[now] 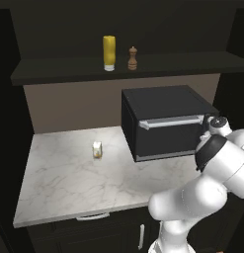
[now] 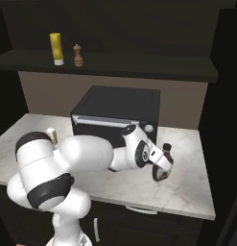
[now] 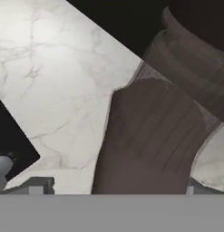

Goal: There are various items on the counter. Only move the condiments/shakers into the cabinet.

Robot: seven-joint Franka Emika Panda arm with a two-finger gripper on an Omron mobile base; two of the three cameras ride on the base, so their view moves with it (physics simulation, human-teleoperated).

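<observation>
Dark brownish bottle [image 2: 164, 166], ribbed neck [image 3: 195, 68], seen between open gripper [image 2: 161, 169] fingers just above white-grey marbled counter [image 2: 187, 187], right of black toaster oven [image 2: 117, 115]. Yellow squeeze bottle [image 1: 109, 53] and turned wooden shaker [image 1: 133, 58] stood side by side on dark cabinet shelf [image 1: 59, 73]. White-and-yellow packet [image 1: 97, 149] left on counter.

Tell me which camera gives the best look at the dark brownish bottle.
The hand view: the dark brownish bottle looms close between the fingertips, its ribbed neck and body plain against the counter. The right base view shows it small at the gripper, partly covered by the fingers, right of the toaster oven.
</observation>
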